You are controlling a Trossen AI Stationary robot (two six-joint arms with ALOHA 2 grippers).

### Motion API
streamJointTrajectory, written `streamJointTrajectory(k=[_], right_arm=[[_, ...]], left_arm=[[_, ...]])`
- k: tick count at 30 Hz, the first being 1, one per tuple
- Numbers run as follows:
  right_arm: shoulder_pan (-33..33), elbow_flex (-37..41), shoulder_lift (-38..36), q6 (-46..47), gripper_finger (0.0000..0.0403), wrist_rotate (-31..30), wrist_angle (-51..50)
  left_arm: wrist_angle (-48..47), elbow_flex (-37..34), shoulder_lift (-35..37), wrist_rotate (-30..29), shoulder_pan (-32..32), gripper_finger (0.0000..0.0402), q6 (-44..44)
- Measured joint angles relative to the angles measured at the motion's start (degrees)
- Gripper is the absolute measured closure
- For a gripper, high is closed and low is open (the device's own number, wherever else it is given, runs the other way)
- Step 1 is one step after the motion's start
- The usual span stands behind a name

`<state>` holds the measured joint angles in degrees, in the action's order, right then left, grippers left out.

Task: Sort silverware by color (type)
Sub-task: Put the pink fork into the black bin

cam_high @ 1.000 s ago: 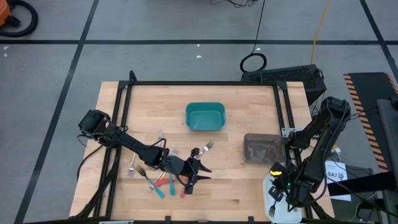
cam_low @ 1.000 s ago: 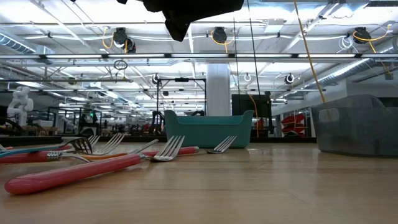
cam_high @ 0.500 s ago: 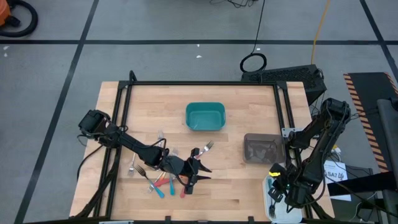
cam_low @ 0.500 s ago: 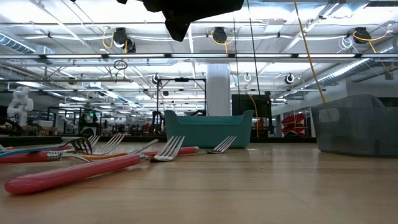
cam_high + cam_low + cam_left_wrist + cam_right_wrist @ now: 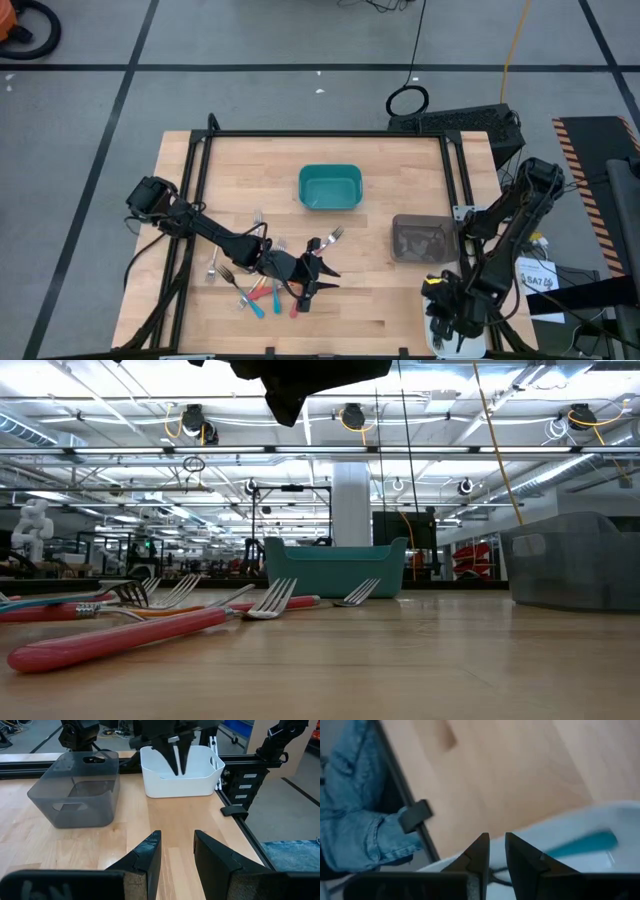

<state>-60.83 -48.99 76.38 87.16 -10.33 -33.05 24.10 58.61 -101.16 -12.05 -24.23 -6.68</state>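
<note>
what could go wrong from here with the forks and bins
The left hand hangs open above the overlapping forks; a grasp there could snag two colours together. The right hand sits narrowly parted over the white bin at the table's corner, beside the grey bin, so a drop could land outside.

A teal bin [image 5: 330,188] sits mid-table, a grey bin [image 5: 423,240] toward the right. A white bin [image 5: 181,771] stands beside the grey one, near the table [image 5: 400,300] edge.

Looked like a robotics lab or industrial hall, taped grey floor [image 5: 250,60], ceiling pipes and strip lights [image 5: 330,450], white humanoid robot [image 5: 30,525] beyond the wooden tabletop [image 5: 420,660].
</note>
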Motion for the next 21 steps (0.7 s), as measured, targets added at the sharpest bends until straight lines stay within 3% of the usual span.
streamJointTrajectory(k=[6,15,21], right_arm=[[4.9,0.0,-0.2,-10.4,0.0348,2.2,4.6],[13.3,0.0,-0.2,-33.7,0.0348,2.9,9.5],[18.2,0.0,-0.2,-47.8,0.0348,-3.2,14.3]], left_arm=[[0.0,0.0,0.0,0.0,0.0,0.0289,0.3],[0.0,0.0,0.0,0.0,0.0,0.0289,0.4],[0.0,0.0,0.0,0.0,0.0,0.0289,0.4]])
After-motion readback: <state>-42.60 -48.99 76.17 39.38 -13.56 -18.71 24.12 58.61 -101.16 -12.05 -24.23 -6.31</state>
